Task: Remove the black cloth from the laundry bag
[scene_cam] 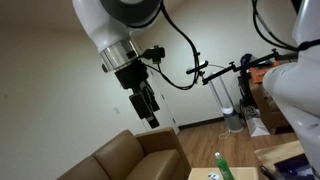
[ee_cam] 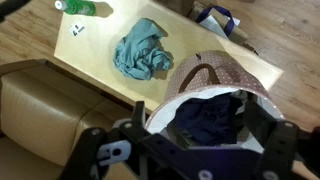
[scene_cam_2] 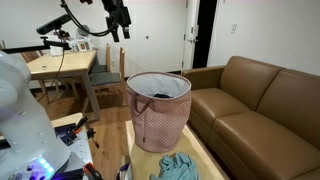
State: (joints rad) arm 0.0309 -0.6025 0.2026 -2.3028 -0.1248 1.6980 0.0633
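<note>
The laundry bag point(scene_cam_2: 158, 118) is a pink patterned basket with a white lining, standing on a light wooden table point(scene_cam_2: 205, 150). In the wrist view the bag point(ee_cam: 215, 72) is seen from above, with the black cloth point(ee_cam: 208, 115) lying crumpled inside it. The cloth is hidden in the first exterior view and just visible in the second. My gripper point(ee_cam: 185, 140) hangs high above the bag's mouth, open and empty, with its fingers spread to either side of the opening. It also shows in both exterior views point(scene_cam: 146, 105) point(scene_cam_2: 118, 22), well above the bag.
A teal cloth point(ee_cam: 143, 50) point(scene_cam_2: 180, 167) lies on the table beside the bag. A green bottle point(ee_cam: 80, 8) point(scene_cam: 222, 166) stands at the table's edge. A brown sofa point(scene_cam_2: 255, 100) point(scene_cam: 125, 155) stands next to the table. A desk with chairs point(scene_cam_2: 65, 68) is behind.
</note>
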